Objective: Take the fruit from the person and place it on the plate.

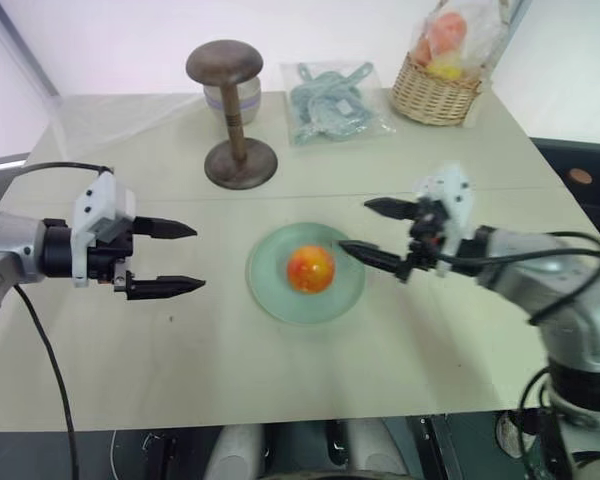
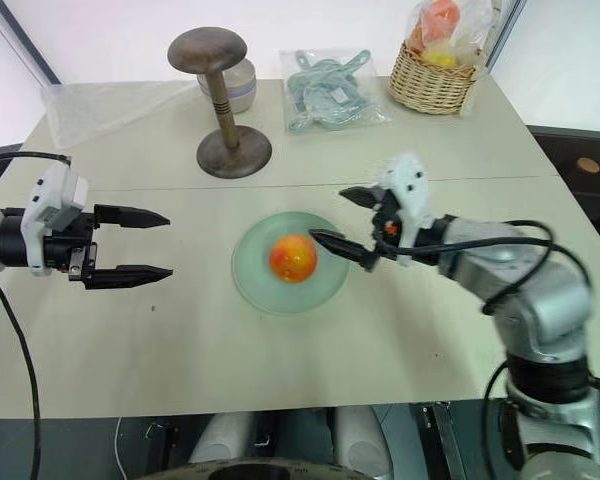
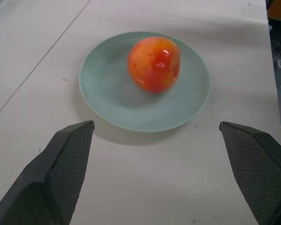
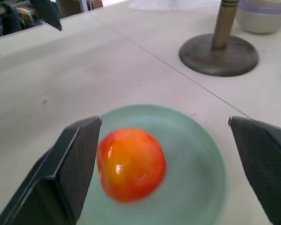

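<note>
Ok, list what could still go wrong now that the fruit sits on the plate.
1. The fruit is round and sits loose on the shallow plate; a nudge could roll it off.
2. The open right gripper hangs close beside the fruit, one finger over the plate's rim; a careless move could knock either.
3. The open left gripper points at the plate; reaching in would crowd it.

At the far side of the pale bench (image 1: 280, 380) stand a brown wooden round-topped stand (image 1: 232, 115) with a pale jar (image 1: 238, 98) just behind it, a clear bag of blue-green items (image 1: 332, 100), and a wicker basket (image 1: 435, 95) of plastic-wrapped fruits (image 1: 442, 40).
</note>
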### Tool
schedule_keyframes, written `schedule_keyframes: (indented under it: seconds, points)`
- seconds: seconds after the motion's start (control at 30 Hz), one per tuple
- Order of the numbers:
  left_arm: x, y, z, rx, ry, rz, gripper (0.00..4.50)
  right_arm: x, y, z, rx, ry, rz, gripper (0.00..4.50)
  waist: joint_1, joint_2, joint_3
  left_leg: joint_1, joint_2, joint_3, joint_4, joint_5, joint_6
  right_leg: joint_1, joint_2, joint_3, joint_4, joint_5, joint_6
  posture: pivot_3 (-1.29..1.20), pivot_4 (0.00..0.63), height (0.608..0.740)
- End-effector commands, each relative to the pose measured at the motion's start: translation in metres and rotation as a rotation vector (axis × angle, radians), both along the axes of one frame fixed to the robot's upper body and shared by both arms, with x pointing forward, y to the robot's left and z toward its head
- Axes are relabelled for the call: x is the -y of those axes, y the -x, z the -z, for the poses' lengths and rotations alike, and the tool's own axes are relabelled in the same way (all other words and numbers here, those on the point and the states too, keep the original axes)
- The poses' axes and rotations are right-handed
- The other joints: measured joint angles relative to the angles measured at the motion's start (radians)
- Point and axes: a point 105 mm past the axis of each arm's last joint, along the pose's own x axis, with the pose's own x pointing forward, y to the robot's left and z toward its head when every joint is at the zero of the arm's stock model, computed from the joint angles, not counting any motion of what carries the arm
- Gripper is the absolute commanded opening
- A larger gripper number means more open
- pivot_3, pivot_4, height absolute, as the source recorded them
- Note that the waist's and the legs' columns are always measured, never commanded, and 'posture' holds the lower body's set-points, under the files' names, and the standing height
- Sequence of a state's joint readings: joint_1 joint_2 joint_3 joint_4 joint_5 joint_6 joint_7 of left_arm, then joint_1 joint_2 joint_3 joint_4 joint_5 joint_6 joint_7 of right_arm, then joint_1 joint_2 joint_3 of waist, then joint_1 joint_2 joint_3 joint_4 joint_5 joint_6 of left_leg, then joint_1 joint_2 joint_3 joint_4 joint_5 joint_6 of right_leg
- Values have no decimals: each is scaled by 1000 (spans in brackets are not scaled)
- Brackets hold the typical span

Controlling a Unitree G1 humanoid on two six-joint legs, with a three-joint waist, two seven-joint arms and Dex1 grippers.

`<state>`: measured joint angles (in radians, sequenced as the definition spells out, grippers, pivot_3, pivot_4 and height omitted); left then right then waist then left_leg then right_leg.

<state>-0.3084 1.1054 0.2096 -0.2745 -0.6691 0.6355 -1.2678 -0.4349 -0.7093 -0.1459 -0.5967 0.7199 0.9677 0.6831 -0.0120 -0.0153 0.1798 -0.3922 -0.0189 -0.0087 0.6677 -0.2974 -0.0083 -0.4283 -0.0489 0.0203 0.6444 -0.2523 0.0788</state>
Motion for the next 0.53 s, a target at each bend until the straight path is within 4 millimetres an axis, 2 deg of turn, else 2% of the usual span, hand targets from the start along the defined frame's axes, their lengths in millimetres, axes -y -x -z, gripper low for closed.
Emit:
schedule_keyframes:
  seconds: [0.03, 0.17, 0.53]
  points:
    - [1, -3, -10, 58, -3, 21, 4500, 4, 37, -1, -19, 110, -126, 4439, 2, 0, 0, 0, 0, 0, 0, 0, 0, 0, 0, 0, 0, 0, 0, 0, 150, 740]
    - [2, -4, -10, 65, 5, 23, 4500, 18, 49, 5, -34, 193, -107, 4439, -3, 0, 0, 0, 0, 0, 0, 0, 0, 0, 0, 0, 0, 0, 0, 0, 150, 740]
    - [1, -8, -9, 73, 10, 26, 4500, 28, 45, -2, -11, 158, -21, 4439, -1, -1, 0, 1, 0, 1, 1, 0, 0, 1, 1, 1, 2, 0, 0, 0, 150, 740]
